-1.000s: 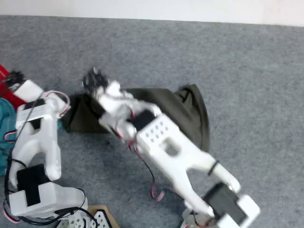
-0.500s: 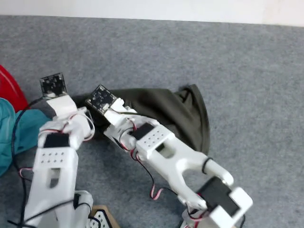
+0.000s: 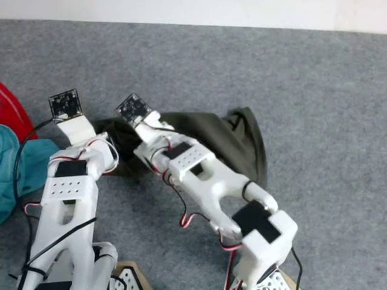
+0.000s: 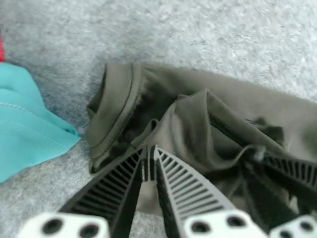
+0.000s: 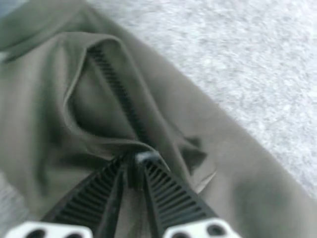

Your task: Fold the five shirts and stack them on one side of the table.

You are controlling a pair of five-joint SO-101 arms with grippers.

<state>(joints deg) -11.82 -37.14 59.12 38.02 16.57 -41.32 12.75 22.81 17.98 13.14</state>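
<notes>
Swung in from the table's left edge since a second ago, the left gripper (image 4: 148, 154) sits clenched, its tips at a soft fold of the olive shirt (image 4: 208, 114); whether cloth is caught is unclear. Just beside it, the right gripper (image 5: 134, 163) pinches a ridge by the zip (image 5: 116, 89). Beyond lie the rumpled shirt's ribbed collar (image 4: 111, 106), a smooth teal shirt (image 4: 29, 124) and the nubby grey table (image 3: 314, 90).

left arm (image 3: 68, 193) stretched out to the banded end of the olive shirt (image 3: 233, 145), wrist bent down. left gripper (image 4: 148, 148): jaws closed, tips together on a shirt fold; can't tell if cloth is pinched. right arm (image 3: 202, 172) lies across the shirt, just beside the left arm. right gripper (image 5: 137, 159) is clamped on a fold of the shirt by its zipper (image 5: 116, 87).
</notes>
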